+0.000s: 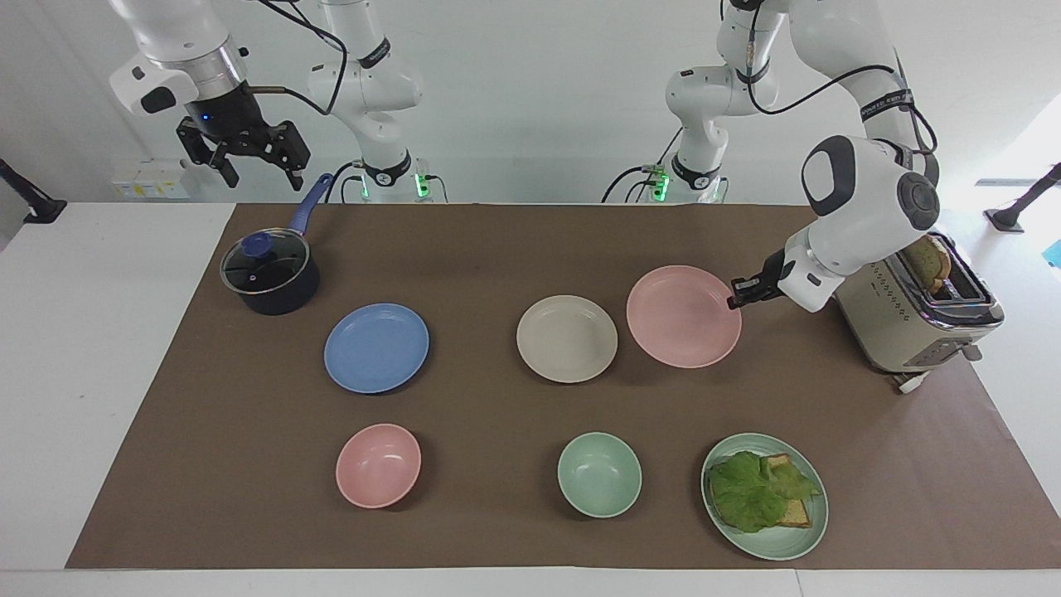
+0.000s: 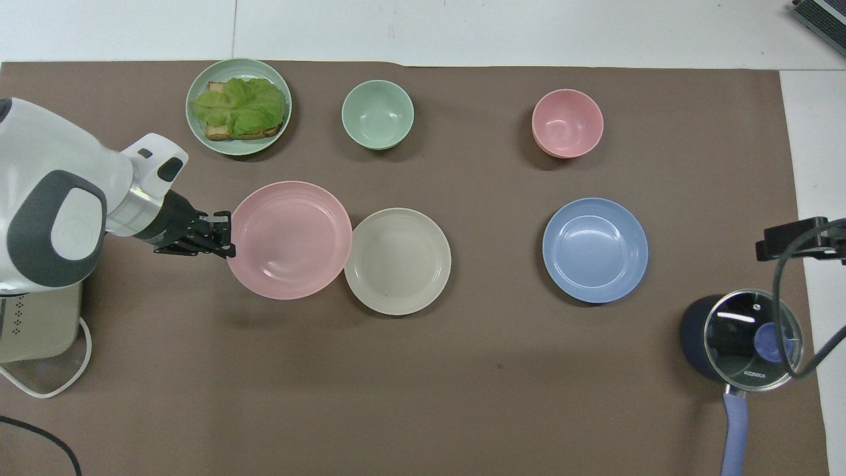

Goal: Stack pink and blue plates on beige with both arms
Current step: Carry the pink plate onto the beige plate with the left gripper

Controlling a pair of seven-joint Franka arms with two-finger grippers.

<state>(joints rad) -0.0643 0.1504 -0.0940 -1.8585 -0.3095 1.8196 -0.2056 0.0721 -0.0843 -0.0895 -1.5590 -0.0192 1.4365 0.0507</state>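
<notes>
A robotics lab: two white robot arms (image 1: 862, 199) bolted at a white bench (image 1: 99, 332) with a brown mat (image 1: 497, 240), bare white walls.

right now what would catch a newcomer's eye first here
The left pincer grips the rim of the pink plate, held up beside the beige plate at the mat's middle. The right pincer waits open above the lidded pot, and the blue plate lies untouched.
</notes>
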